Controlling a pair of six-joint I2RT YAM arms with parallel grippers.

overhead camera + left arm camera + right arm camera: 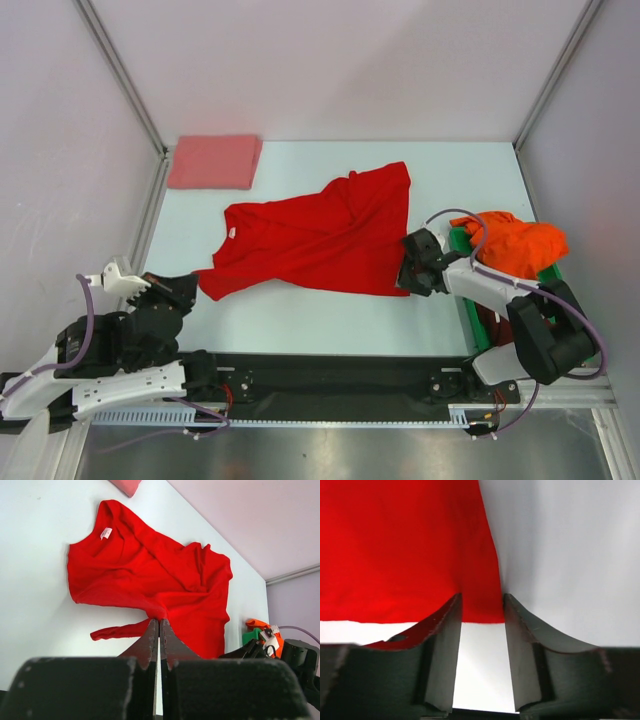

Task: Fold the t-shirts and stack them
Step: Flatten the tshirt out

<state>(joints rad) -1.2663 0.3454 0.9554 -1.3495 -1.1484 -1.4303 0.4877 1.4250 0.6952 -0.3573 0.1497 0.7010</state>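
The bright red t-shirt (320, 235) lies crumpled in the middle of the table (330, 330). My right gripper (481, 600) straddles its hem corner, jaws apart. My left gripper (159, 625), jaws pressed together, sits near its sleeve.

**A:** What colours do you see from there?

**B:** On my screen the big t-shirt (320, 235) is bright red, all one colour. It has a small white tag (232, 232). The folded t-shirt (213, 161) is soft pink, plain too.

**A:** And on the right?

**B:** I see an orange t-shirt (520, 245), a green bin (458, 240) and some dark red cloth (487, 318). The table (300, 320) looks very pale blue. My left gripper (159, 625) and right gripper (480, 600) are black, and the cables (88, 318) are purple.
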